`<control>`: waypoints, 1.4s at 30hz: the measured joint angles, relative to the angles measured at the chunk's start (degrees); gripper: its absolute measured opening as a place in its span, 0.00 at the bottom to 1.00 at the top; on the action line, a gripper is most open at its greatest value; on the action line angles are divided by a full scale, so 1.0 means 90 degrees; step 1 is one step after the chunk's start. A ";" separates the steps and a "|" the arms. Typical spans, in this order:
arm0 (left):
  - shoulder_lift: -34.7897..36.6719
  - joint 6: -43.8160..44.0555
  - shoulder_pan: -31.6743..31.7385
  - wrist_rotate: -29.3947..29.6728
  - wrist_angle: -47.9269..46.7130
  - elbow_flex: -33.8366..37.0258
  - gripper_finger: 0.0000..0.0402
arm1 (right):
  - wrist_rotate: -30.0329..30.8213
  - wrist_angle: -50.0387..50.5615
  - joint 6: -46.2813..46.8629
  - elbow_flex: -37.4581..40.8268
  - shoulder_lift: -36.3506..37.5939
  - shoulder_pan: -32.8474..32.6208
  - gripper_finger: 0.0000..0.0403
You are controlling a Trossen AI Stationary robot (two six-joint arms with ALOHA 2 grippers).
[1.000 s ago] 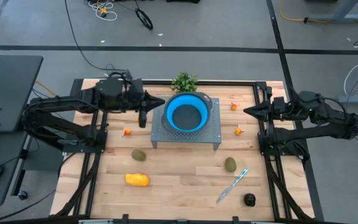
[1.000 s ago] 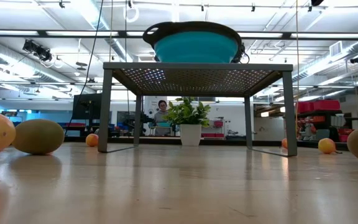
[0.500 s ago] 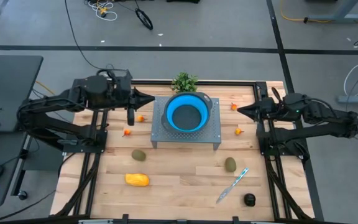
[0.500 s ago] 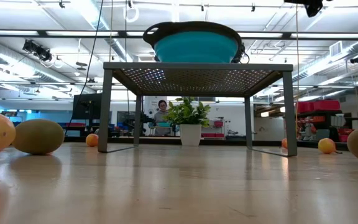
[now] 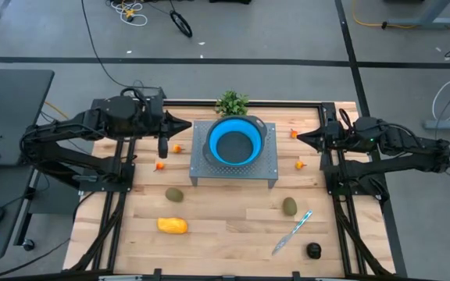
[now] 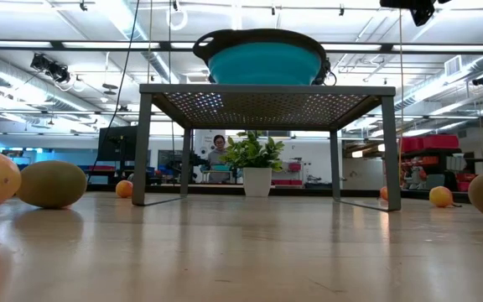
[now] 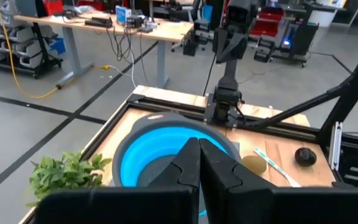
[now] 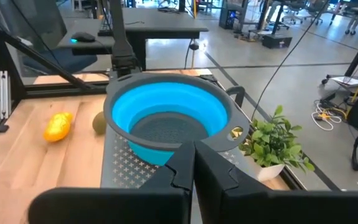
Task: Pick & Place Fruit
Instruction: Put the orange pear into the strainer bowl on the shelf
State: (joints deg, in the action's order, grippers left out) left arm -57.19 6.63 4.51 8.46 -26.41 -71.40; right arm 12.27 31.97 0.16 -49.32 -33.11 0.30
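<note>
My left end effector [image 5: 187, 125] closed, empty, left of blue bowl [image 5: 233, 142] | my right end effector [image 5: 301, 138] closed, empty, right of bowl | fruit on surface [image 5: 225, 226]: yellow-orange oblong [image 5: 172, 225], olive ovals [image 5: 175, 194] [image 5: 289, 206], black round [image 5: 313, 250], small orange ones [image 5: 160, 165]
</note>
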 joint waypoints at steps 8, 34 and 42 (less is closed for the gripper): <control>0.0099 0.0022 0.0000 -0.0002 -0.0104 -0.0002 0.01 | 0.0187 -0.0034 0.0112 0.0000 -0.0006 0.0007 0.04; 0.0260 0.0070 0.0002 -0.0006 -0.0122 0.0000 0.01 | -0.0012 -0.0488 -0.0159 0.0000 -0.0202 0.1837 0.04; 0.0260 0.0071 0.0002 -0.0006 -0.0125 0.0000 0.01 | -0.0382 -0.0486 -0.0236 0.0000 -0.0201 0.2476 0.04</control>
State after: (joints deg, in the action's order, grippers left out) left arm -54.85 7.27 4.54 8.40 -27.53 -71.40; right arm 8.84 27.59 -1.96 -49.32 -34.92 22.58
